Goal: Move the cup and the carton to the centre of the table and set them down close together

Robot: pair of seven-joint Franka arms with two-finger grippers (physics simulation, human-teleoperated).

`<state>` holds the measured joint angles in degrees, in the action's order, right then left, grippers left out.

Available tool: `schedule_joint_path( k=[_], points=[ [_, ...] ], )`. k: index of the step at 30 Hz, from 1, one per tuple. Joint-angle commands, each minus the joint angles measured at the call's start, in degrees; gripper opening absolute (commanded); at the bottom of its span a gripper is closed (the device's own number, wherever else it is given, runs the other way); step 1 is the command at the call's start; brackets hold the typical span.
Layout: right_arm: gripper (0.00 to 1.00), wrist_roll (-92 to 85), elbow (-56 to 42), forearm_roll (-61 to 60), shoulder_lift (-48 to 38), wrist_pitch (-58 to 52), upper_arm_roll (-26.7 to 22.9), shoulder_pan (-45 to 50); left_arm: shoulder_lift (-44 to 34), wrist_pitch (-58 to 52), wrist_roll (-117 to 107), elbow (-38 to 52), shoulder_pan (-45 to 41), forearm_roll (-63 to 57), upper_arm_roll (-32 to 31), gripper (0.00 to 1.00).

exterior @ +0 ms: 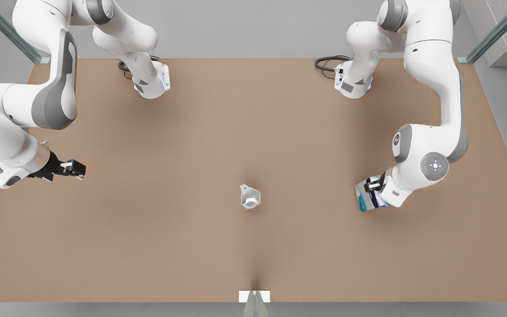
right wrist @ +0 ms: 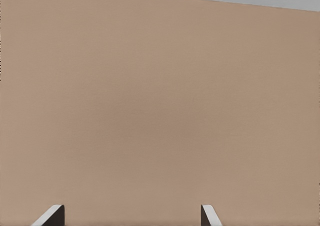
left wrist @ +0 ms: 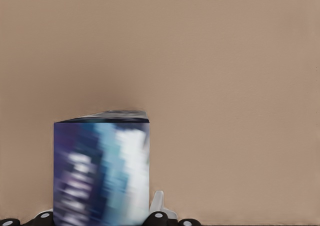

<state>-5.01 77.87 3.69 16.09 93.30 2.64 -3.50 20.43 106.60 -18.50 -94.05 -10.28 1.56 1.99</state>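
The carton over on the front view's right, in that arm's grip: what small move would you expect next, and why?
Probably the left gripper, shut on the carton, carries it toward the cup, which already stands near the table's centre with a wide gap between them. The right gripper waits open at the far side.

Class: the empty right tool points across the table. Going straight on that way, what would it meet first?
Probably nothing: the right tool, open, points towards the front view's right over bare table. The cup sits slightly off that line, though depth is unclear.

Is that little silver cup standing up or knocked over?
Knocked over, it seems: the cup lies on its side mid-table, apart from both pincers.
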Motion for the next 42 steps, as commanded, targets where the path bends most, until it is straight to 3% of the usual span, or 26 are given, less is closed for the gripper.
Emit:
schedule_joint_path(
  k=[1,3,6,9,11,14,18,19,20,21,24,26,31,34,36,38,39,42],
  points=[
    [1.0,0.0,0.0,0.0,0.0,0.04,0.0,-0.01,-0.47,-0.43,-0.31,0.18,-0.71,-0.85,-0.23,0.57],
    [1.0,0.0,0.0,0.0,0.08,0.04,0.0,-0.1,-1.79,-0.87,-5.49,0.27,-6.07,-0.77,-2.07,0.57],
    [1.0,0.0,0.0,0.0,0.0,0.04,0.0,-0.1,-1.44,-0.87,-21.48,2.38,-6.68,-0.77,-15.26,0.57],
    [1.0,0.0,-0.09,0.0,-0.09,0.04,0.0,-0.1,-1.44,-0.96,-34.32,2.99,-8.7,-0.85,-23.0,0.57],
    [1.0,0.0,-0.09,0.09,-0.09,0.04,0.0,-0.1,-0.92,-0.61,-38.89,3.17,-12.49,-0.85,-23.0,0.57],
    [1.0,0.0,-0.09,0.88,-0.09,0.04,0.0,-0.01,6.29,0.1,-43.55,11.25,-17.41,-1.03,-22.91,0.57],
    [1.0,-0.09,-0.09,0.7,-0.09,-0.05,0.0,-0.1,9.72,3.35,-44.26,12.13,-19.17,-2.69,-22.73,0.58],
    [1.0,0.0,-0.09,0.88,-0.09,-0.22,0.0,-0.1,10.16,3.44,-44.34,12.13,-19.17,-3.05,-22.73,0.6],
    [1.0,0.0,-1.58,0.97,0.08,-0.66,0.09,0.07,10.86,4.14,-44.26,12.13,-19.08,-3.05,-22.73,0.76],
    [1.0,0.0,-1.85,0.79,0.17,-0.66,0.09,0.08,11.48,4.23,-44.26,12.13,-19.08,-3.05,-22.73,0.84],
    [1.0,0.7,-1.76,-0.17,0.26,-0.05,0.09,-0.1,12.71,6.16,-43.64,12.05,-19.08,-3.05,-22.56,0.87],
    [1.0,1.84,-1.67,-0.97,0.17,-0.22,0.09,-0.1,12.97,6.16,-44.17,12.05,-19.08,-3.14,-22.56,0.96],
    [1.0,1.93,-1.67,-1.05,0.0,-0.49,0.09,-0.63,12.71,6.16,-44.52,12.13,-19.17,-2.88,-22.64,0.98],
    [1.0,1.41,-1.85,-1.05,-0.8,-0.84,-5.01,3.41,12.27,4.93,-48.65,16.0,-19.17,-2.79,-22.91,0.99],
    [1.0,1.49,-1.85,-1.32,-0.71,-0.75,-5.63,4.12,12.18,3.0,-48.65,18.55,-19.17,-2.96,-22.91,0.99],
    [1.0,1.49,-1.67,-1.32,-0.27,-0.66,-5.54,3.68,10.95,1.51,-43.31,18.99,-18.82,-5.59,-20.19,1.0],
    [1.0,1.49,-1.5,-1.49,-0.27,-0.66,-5.45,3.59,10.16,-3.4,-33.65,19.95,-18.2,-4.29,-14.67,1.0],
    [1.0,1.41,-1.67,-2.46,-0.09,-0.4,-5.54,3.24,8.93,-8.95,2.75,20.75,-18.02,7.75,11.53,1.0]
  ],
)
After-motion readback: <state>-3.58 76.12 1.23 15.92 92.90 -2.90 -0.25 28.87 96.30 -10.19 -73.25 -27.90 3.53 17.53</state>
